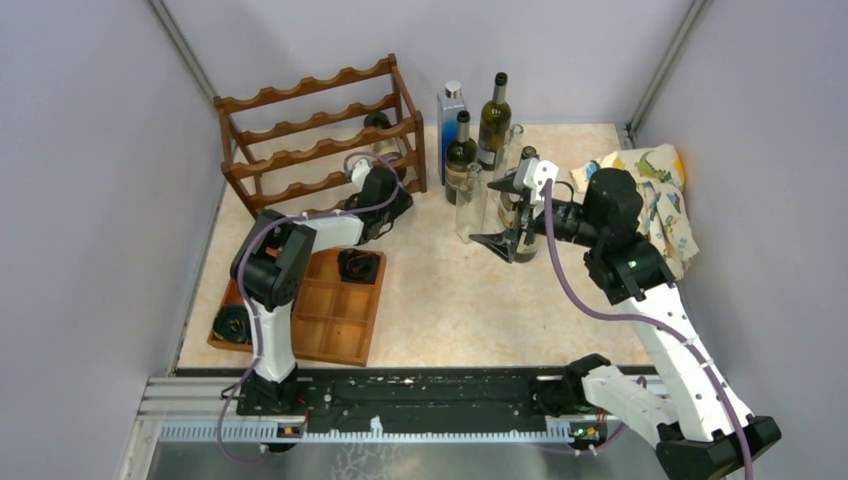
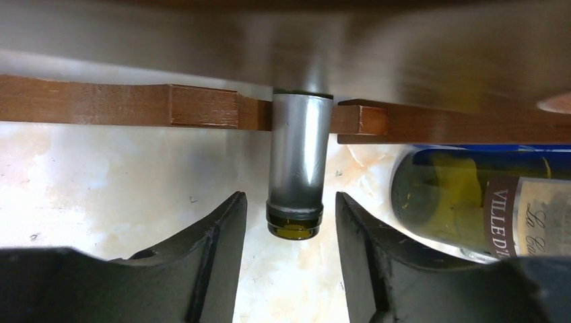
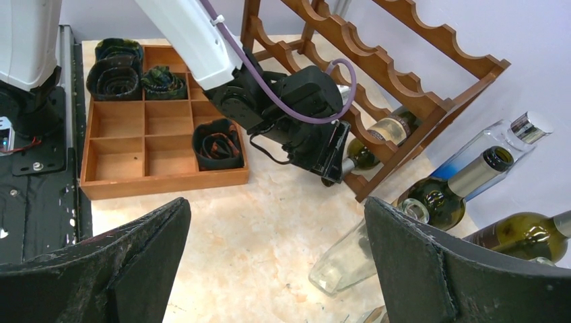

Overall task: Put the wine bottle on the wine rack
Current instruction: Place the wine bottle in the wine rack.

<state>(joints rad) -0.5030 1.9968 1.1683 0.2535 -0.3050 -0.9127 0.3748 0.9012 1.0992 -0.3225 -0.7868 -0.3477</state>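
The wine rack (image 1: 320, 125) stands at the back left, a dark red-brown frame with scalloped rails. A wine bottle (image 1: 384, 145) lies in its lowest tier, near the right end. In the left wrist view its silver-foiled neck (image 2: 296, 168) pokes out under the front rail (image 2: 121, 104). My left gripper (image 2: 289, 195) is open with a finger on each side of the bottle's mouth, and a gap shows on both sides. The right wrist view shows that gripper (image 3: 330, 151) at the rack's lower front corner. My right gripper (image 1: 492, 212) is wide open and empty, right of centre by the standing bottles.
Several bottles (image 1: 495, 115) stand at the back centre, among them a blue one (image 1: 450, 110) and a clear glass one (image 3: 350, 259). A flat wooden compartment tray (image 1: 330, 320) with rolled dark belts lies under my left arm. A patterned cloth (image 1: 660, 185) lies at the right wall.
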